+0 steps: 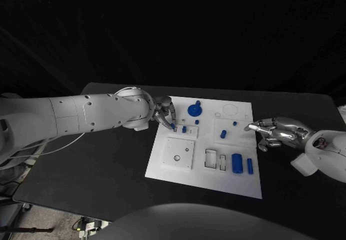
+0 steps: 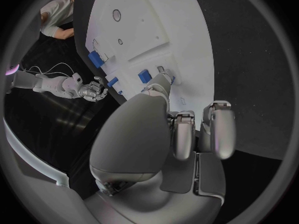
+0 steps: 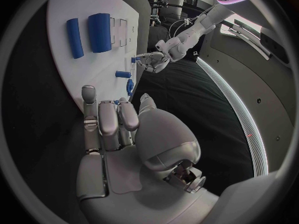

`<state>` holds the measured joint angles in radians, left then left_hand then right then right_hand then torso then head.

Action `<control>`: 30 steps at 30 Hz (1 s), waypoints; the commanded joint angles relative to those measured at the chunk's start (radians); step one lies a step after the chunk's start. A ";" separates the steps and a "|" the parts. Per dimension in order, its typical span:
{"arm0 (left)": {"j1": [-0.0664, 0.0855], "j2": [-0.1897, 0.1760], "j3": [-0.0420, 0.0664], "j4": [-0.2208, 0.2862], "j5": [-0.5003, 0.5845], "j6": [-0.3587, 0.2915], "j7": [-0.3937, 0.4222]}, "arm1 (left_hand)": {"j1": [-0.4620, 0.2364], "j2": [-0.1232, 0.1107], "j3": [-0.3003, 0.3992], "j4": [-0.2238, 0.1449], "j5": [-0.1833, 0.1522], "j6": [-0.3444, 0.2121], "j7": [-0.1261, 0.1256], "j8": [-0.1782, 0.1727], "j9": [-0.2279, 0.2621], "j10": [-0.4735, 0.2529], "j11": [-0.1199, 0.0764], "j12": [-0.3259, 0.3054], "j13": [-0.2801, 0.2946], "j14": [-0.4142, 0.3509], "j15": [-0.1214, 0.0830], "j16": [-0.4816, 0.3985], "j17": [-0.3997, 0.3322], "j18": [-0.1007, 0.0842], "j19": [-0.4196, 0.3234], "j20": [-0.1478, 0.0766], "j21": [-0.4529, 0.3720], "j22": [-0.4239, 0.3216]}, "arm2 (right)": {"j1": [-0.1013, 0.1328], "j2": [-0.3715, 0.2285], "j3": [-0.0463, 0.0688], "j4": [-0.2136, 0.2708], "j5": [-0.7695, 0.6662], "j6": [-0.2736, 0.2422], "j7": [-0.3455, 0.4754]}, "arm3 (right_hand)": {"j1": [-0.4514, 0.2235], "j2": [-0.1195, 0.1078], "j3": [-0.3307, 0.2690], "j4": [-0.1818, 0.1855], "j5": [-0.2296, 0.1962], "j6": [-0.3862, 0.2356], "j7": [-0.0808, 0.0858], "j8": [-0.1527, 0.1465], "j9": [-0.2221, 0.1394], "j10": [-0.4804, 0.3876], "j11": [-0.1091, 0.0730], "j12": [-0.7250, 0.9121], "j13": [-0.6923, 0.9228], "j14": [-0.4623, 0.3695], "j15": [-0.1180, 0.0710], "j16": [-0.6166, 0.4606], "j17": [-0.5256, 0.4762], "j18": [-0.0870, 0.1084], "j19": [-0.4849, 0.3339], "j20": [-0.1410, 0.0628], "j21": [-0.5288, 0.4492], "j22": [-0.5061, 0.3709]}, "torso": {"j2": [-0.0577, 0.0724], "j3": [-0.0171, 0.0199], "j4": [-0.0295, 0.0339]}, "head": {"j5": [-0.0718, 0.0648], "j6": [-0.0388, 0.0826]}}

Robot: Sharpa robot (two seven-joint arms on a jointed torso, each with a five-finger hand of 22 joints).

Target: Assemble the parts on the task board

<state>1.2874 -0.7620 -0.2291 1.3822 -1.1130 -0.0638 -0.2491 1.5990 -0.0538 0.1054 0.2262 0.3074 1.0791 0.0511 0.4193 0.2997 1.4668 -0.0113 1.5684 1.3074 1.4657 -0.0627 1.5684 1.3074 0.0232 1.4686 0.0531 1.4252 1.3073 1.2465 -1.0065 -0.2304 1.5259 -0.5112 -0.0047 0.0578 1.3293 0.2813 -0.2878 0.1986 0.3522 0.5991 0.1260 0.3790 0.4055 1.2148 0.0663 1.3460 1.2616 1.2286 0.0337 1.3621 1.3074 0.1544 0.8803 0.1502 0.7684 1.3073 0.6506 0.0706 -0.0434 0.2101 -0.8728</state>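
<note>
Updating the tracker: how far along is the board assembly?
Early. Done: a round blue knobbed part seems seated on the white task board. In hand: left robot hand fingers a small blue piece. Left: two blue cylinders lie loose; right robot hand holds nothing.

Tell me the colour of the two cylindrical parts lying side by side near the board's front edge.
Blue, both cylinders, on the white task board; clearest in the head view.

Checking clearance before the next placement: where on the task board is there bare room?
Free: the task board along its near edge, below the two large blue parts. Crowded: the far-left corner, where the left hand works beside the blue knob.
</note>
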 commanded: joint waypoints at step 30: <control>-0.002 -0.051 -0.002 0.097 -0.104 -0.157 0.063 | 0.012 -0.026 0.018 0.039 -0.047 -0.024 -0.002 0.029 0.022 0.104 -0.013 0.002 0.263 0.105 -0.009 0.002 0.263 0.012 0.022 -0.012 -0.003 0.217 | -0.004 -0.001 0.000 0.000 0.000 0.018 0.007 | 0.014 0.000 0.007 0.001 0.004 0.009 0.001 -0.004 -0.001 -0.009 -0.003 -0.004 -0.002 -0.006 0.000 -0.008 0.001 0.007 -0.009 -0.001 -0.007 0.048 | 0.001 0.0000 -0.0002 | -0.002 0.000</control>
<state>1.2857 -0.8168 -0.2310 1.4807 -1.2054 -0.2091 -0.1974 1.6074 -0.0718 0.1237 0.2580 0.2628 1.0611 0.0484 0.4483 0.3206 1.4669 -0.0184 1.5685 1.3073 1.4657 -0.0627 1.5684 1.3073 0.0230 1.4649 0.0496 1.4267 1.3073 1.2437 -1.0070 -0.2304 1.5247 -0.5105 -0.0043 0.0581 1.3332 0.2852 -0.2879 0.1987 0.3522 0.5991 0.1260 0.3790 0.4056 1.2112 0.0627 1.3460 1.2603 1.2287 0.0338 1.3582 1.3078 0.1544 0.8803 0.1502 0.7647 1.3079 0.6511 0.0707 -0.0439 0.2080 -0.8728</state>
